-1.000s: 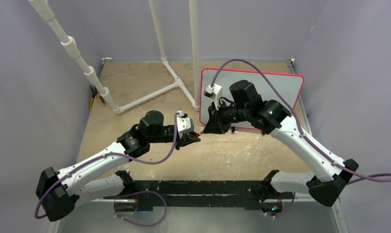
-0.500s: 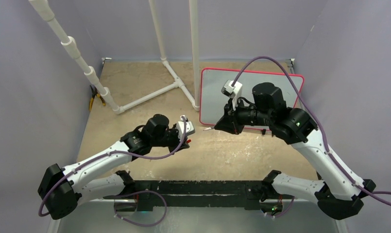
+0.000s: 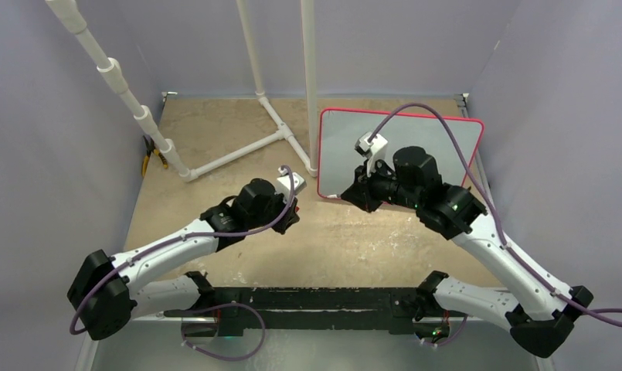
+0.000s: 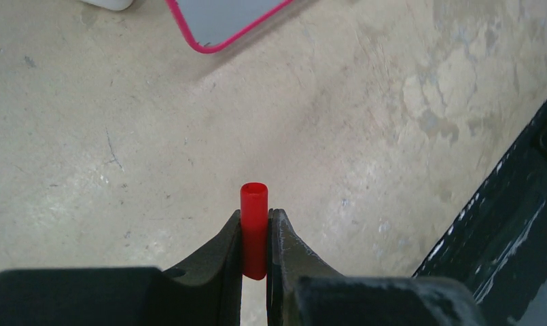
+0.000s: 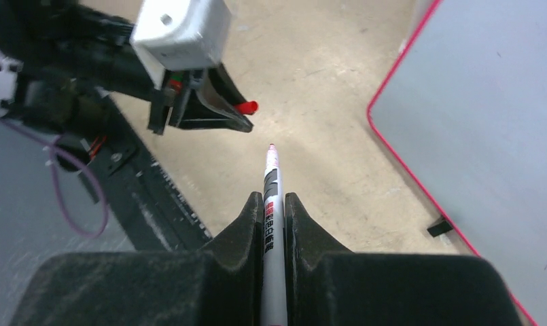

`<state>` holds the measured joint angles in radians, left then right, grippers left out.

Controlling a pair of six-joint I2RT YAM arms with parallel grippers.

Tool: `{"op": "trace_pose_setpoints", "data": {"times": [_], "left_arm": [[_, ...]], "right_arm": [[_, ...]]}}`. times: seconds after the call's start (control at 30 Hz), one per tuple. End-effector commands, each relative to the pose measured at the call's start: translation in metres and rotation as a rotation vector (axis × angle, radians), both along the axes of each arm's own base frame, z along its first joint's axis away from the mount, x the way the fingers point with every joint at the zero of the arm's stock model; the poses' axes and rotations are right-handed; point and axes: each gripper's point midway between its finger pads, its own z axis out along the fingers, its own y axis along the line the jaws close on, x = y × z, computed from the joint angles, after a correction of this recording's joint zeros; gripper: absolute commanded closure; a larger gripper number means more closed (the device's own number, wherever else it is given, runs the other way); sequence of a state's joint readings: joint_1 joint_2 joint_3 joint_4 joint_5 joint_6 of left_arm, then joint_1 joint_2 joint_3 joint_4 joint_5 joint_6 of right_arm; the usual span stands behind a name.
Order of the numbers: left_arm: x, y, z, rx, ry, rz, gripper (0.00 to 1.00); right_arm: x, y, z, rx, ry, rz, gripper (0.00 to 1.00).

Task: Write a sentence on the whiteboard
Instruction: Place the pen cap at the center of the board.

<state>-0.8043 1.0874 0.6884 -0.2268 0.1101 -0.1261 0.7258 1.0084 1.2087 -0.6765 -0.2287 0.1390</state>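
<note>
The whiteboard (image 3: 439,139) lies at the back right, white with a thin red frame; its face shows no sentence. My right gripper (image 3: 346,195) is shut on a white marker (image 5: 272,197) just off the board's near left corner. The marker's bare tip (image 5: 271,148) points away from the board (image 5: 488,122) toward my left gripper (image 5: 216,115). My left gripper (image 4: 255,214) is shut on the red cap (image 4: 254,224), which stands up between the fingers above the tabletop. The cap (image 5: 245,106) is a short way from the marker tip. The board's corner (image 4: 223,20) shows at the top of the left wrist view.
A white pipe frame (image 3: 269,124) stands at the back middle, left of the board. A yellow-handled tool (image 3: 149,158) lies at the left wall. A black rail (image 3: 315,297) runs along the near edge. A black board foot (image 5: 440,227) sits on the beige table.
One second ago the two grippers met tip to tip. Since then the left gripper has drawn back left with the red cap, and the right gripper has moved the uncapped marker toward the board.
</note>
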Motion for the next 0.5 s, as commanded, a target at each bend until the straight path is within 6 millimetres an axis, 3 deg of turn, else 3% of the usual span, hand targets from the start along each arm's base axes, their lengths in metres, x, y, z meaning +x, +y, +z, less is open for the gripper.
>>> {"op": "trace_pose_setpoints", "data": {"times": [0.0, 0.3, 0.47], "left_arm": [[0.024, -0.013, 0.001, -0.196, 0.063, 0.242, 1.00], [0.032, -0.009, -0.059, -0.102, 0.119, 0.307, 0.90], [0.031, -0.003, -0.078, -0.045, 0.135, 0.315, 0.81]], "right_arm": [[0.032, -0.005, 0.026, 0.183, -0.152, -0.196, 1.00], [0.040, -0.033, 0.041, 0.362, -0.306, -0.360, 1.00], [0.048, -0.040, 0.032, 0.370, -0.310, -0.431, 1.00]]}}
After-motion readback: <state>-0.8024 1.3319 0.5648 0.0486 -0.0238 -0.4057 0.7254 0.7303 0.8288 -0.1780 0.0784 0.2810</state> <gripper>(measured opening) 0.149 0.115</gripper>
